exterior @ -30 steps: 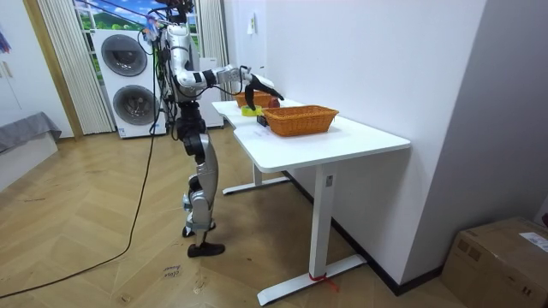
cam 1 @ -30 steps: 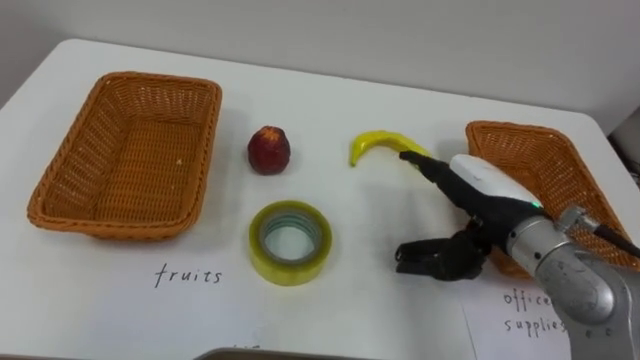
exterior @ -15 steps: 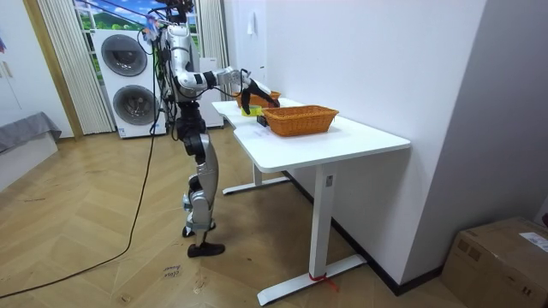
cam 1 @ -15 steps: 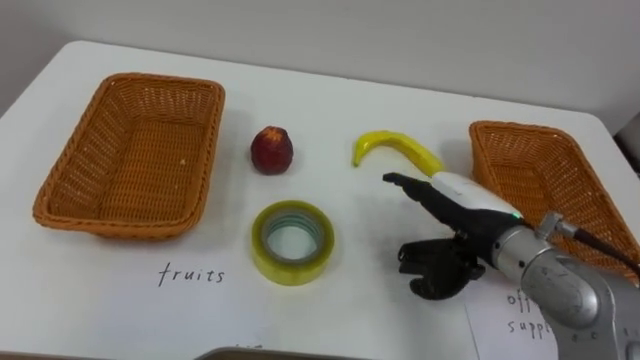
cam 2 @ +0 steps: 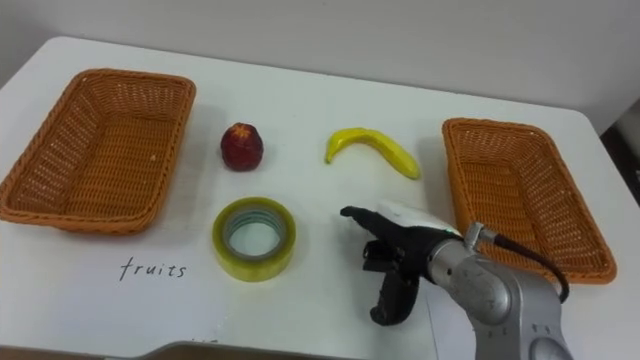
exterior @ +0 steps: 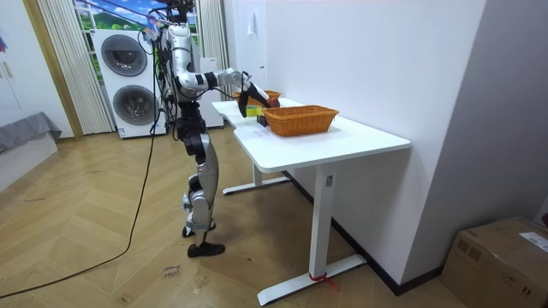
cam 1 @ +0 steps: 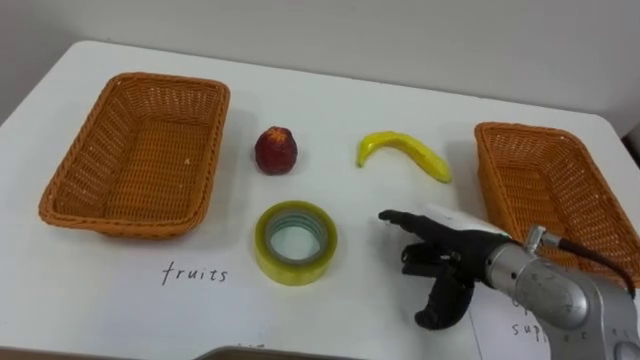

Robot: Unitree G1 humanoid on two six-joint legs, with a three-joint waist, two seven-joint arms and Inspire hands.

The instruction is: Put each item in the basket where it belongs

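R hand (cam 1: 447, 262) low over the table (cam 1: 340, 95), loosely open, gripping nothing.
We see the tape roll (cam 1: 295, 241) lying flat near its fingertips, to the left. The banana (cam 1: 403, 152) is beyond the hand and the red fruit (cam 1: 275, 150) further left of that. The basket w/ the "fruits" label (cam 1: 140, 150) sits well off to the left; the other basket (cam 1: 520, 128) is just to the hand's right.

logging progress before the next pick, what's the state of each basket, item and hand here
left basket: empty
right basket: empty
red fruit: on the table, unsorted
banana: on the table, unsorted
tape roll: lying flat on the table, unsorted
right hand: open, holding nothing
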